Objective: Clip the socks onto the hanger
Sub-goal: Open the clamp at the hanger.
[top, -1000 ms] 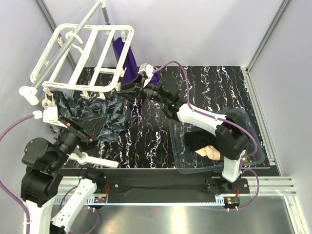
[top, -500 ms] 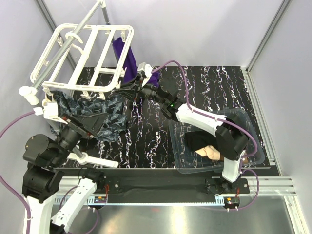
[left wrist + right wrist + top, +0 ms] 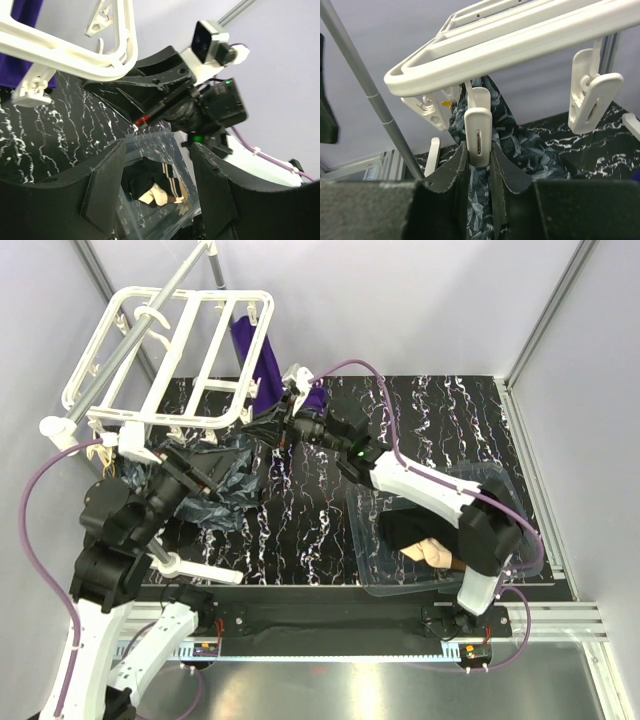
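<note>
- The right gripper [image 3: 479, 152] is squeezing a white clip [image 3: 478, 127] between its two fingers, one pad pressing on each side of the clip's lower end.
- That clip is dangling straight ahead of the fingers from the edge of the hanger [image 3: 520, 37], whose white frame is running across just above the gripper.
- A dark patterned cloth [image 3: 520, 145] is hanging directly behind the pinched clip, beyond the fingertips.
- A second clip [image 3: 592, 95] is hanging free off to the gripper's right, and a grey pole [image 3: 370, 90] is slanting past on its left.
- The left gripper [image 3: 157, 150] is standing partly closed, its fingers still apart with nothing between them.
- The hanger's corner is sitting above and to the left of this gripper, apart from its fingers.
- The socks [image 3: 155, 187] are lying far ahead of the left gripper, seen through the gap between its fingers, inside a clear bin [image 3: 150, 134]: a black one with pale stripes beside a pale one.
- In the overhead view the bin is sitting beside the right arm's base, well behind the right gripper.
</note>
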Controlling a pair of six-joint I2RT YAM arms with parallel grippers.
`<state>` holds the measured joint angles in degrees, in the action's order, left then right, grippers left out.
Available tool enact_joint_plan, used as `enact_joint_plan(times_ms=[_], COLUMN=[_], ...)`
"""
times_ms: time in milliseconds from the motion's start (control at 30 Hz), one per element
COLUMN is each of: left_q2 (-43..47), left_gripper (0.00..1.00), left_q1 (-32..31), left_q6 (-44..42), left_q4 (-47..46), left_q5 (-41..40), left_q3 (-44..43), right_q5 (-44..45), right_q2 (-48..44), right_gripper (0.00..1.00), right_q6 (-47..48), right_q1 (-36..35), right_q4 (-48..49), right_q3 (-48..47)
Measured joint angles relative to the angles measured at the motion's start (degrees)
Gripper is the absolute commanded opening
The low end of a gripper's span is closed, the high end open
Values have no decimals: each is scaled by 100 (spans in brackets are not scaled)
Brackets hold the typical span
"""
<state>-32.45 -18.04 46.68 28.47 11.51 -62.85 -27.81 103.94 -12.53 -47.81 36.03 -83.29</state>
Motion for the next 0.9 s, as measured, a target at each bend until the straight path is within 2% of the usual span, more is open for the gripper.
enact_joint_plan(times_ms=[100, 233, 500, 700, 900], left_q2=[-168, -251, -457, -861, -1436], left_gripper=[60, 61, 64, 69, 68], left_q1=[0, -2, -190, -437, -896], left_q6=[160, 385, 717, 944, 1062], left_q4=[-256, -597, -1272, -1620, -1679], left_q5=[79, 87, -136, -442, -914], left_q3=[129, 302, 332, 317, 181], right_q5=[111, 291, 490, 490, 592], right_q2=[-267, -474, -579, -380, -348], right_gripper=[0, 0, 0, 0, 0], right_q6=[181, 535, 1008, 1237, 1386], right_q1=[-4, -13, -20, -22, -37], right_q4=[-1062, -2702, -5042, -6192, -6594], right_q3=[-236, -1021, -2304, -3080, -3167])
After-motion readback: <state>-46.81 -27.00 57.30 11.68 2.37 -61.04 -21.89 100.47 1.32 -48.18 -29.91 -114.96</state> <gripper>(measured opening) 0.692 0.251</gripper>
